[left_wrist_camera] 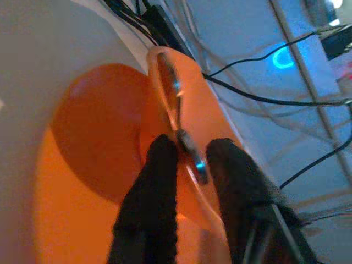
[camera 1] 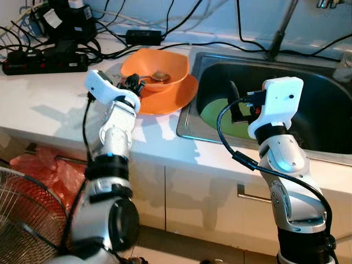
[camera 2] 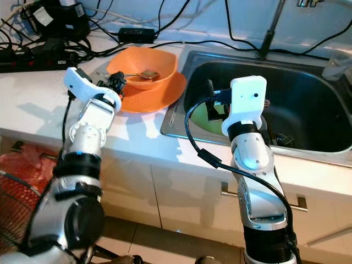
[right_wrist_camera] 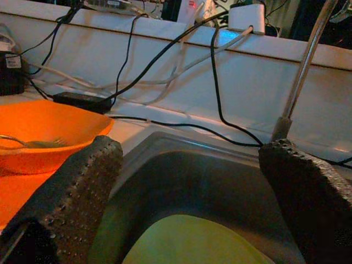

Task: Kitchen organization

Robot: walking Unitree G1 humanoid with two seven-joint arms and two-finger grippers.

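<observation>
An orange bowl (camera 1: 165,63) stands on an orange plate (camera 1: 177,97) on the white counter, just left of the steel sink (camera 1: 190,118). A metal spoon (camera 1: 157,76) lies in the bowl with its handle over the near rim. My left gripper (camera 1: 133,83) is at that rim; in the left wrist view its fingertips (left_wrist_camera: 164,157) are apart on either side of the spoon handle (left_wrist_camera: 190,151). My right gripper (right_wrist_camera: 187,148) hangs open over the sink, with nothing between its fingers, above a green plate (camera 1: 219,116) that lies in the basin.
Power strips and tangled cables (camera 1: 44,58) fill the back left of the counter. The faucet stem (camera 1: 280,33) rises behind the sink. A clear cup (camera 1: 344,66) stands at the far right. Below the counter are a wire fan guard (camera 1: 22,214) and red bag (camera 1: 38,165).
</observation>
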